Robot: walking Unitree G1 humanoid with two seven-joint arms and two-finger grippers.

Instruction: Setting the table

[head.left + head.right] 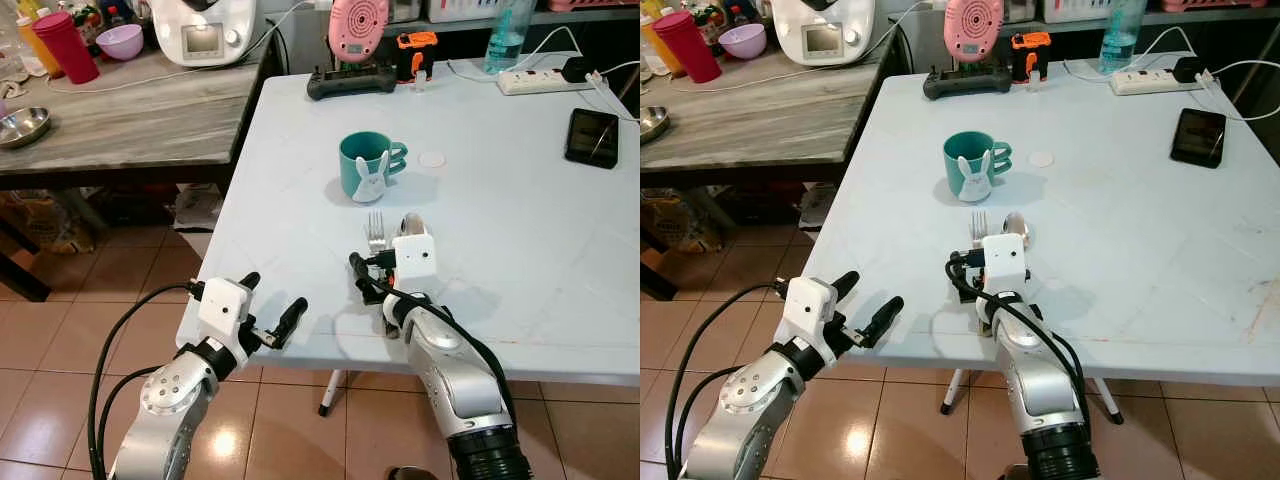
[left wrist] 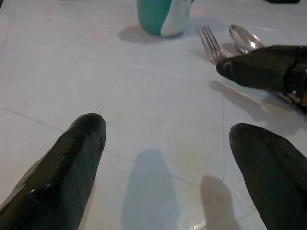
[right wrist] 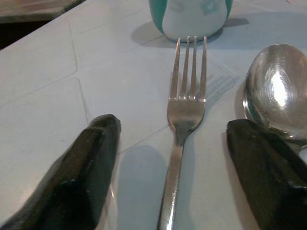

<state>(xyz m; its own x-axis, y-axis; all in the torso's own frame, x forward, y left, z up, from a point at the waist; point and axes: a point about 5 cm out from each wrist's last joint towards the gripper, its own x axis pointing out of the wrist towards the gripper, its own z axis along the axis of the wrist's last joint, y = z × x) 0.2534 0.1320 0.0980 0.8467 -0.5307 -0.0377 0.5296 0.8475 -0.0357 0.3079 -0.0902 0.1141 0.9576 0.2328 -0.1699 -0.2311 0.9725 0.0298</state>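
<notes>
Steel fork (image 3: pixel 184 112) handle is cut off between the spread fingers of the right gripper (image 3: pixel 172 158); the spoon (image 3: pixel 277 91) is partly hidden. Beyond them a teal mug (image 1: pixel 366 166) is seen, while the left gripper (image 1: pixel 272 305) is held open at the table (image 1: pixel 520 250) edge.

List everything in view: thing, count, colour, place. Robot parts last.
Table: one, white, before the robot.
Mug: one, teal with white rabbit, table centre.
Fork: one, silver, near the mug, between the right fingers.
Spoon: one, silver, beside the fork.
Phone: one, black, table's right side.
Power strip: one, white, far edge.
Side table: one, grey wood, left.
Cup: one, red, side table.
Left end effector: open, at the table's near edge.
Right end effector: open, astride the fork.
</notes>
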